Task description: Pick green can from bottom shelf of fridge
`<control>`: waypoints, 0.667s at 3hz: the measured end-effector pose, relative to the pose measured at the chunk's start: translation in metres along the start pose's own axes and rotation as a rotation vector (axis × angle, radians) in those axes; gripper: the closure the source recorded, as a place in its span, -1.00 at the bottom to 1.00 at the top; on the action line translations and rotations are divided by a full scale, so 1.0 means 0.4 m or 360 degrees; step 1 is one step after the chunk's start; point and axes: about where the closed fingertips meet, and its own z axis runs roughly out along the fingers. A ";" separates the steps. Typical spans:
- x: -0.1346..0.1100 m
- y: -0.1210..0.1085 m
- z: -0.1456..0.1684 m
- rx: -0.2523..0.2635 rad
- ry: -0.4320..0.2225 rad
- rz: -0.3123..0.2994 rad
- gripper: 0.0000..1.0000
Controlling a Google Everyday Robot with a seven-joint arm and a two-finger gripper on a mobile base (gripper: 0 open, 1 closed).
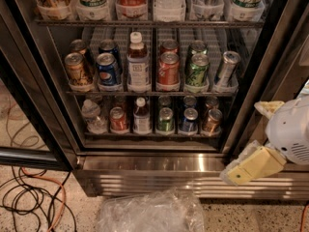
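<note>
The fridge [145, 162] stands open in front of me. On its bottom shelf [154, 135] the green can [165, 120] stands upright in the front row, between a small bottle [141, 116] on its left and a blue can [189, 121] on its right. My gripper [248, 140] is at the right, outside the fridge by the door frame, lower than the shelf and well to the right of the green can. Its yellow fingers [253, 165] are spread apart and hold nothing.
A red can [118, 120], a clear bottle [91, 116] and a brown can [211, 121] share the bottom shelf. The rack above holds larger cans, including a darker green one [197, 70]. A crumpled plastic bag [149, 211] and cables [29, 202] lie on the floor.
</note>
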 end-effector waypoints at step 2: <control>0.032 0.078 0.092 0.0038 -0.0146 0.0315 -1.00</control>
